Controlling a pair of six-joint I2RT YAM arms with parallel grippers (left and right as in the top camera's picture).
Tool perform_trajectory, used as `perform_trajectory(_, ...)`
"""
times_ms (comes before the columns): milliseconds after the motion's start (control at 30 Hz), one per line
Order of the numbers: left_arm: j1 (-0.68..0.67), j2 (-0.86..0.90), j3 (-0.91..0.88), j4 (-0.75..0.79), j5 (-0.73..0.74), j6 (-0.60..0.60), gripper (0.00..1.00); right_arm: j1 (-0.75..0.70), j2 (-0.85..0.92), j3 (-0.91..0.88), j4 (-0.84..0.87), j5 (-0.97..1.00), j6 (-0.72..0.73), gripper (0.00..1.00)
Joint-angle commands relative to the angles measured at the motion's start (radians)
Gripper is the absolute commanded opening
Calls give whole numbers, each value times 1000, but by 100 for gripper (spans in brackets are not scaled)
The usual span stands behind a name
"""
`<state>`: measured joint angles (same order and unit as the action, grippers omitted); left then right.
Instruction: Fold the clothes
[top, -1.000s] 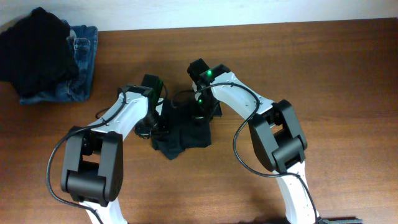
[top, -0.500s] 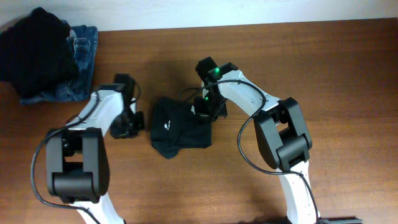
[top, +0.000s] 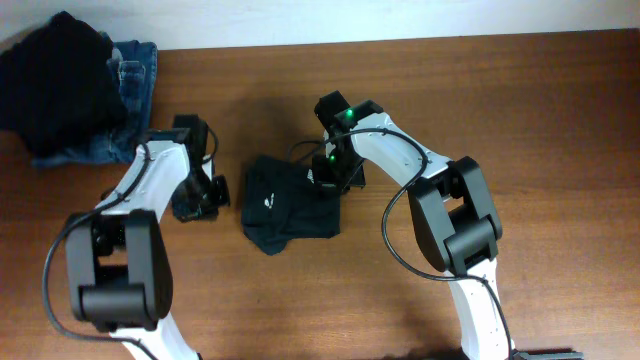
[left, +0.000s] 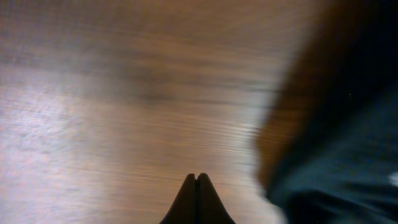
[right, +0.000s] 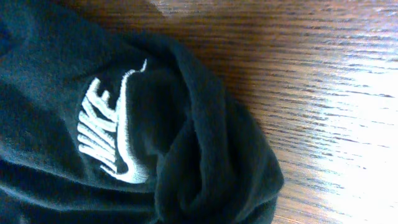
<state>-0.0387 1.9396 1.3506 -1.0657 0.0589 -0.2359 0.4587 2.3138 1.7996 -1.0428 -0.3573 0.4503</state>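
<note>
Holds left pincer (left: 198, 180) shut, empty, left of centre-frame T-shirt (top: 285, 205); sets right pincer (top: 332, 178) shut at its upper-right edge, perhaps anchoring; grip on cloth unclear.

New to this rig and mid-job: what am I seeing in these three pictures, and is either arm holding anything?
Two white robot arms work at a wooden table. One picture looks straight down; the other two come from a camera on each wrist. A dark T-shirt lies bunched mid-table; dark cloth on jeans sits in the far left corner. The left gripper is shut and empty beside the shirt. The right gripper is shut at the shirt's edge; its camera shows cloth with a white logo but no fingers, so I can't confirm a pinch.
</note>
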Motion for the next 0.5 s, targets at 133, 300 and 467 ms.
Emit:
perform_trajectory(133, -47, -90, 38, 105, 267, 69, 1, -15, 0, -26, 14, 81, 7, 4)
perform_trajectory(300, -95, -66, 38, 233, 277, 65, 1, -15, 0, -26, 15, 81, 7, 4)
perform_trajectory(467, -129, -14, 38, 290, 388, 65, 1, -15, 0, -26, 13, 81, 7, 4)
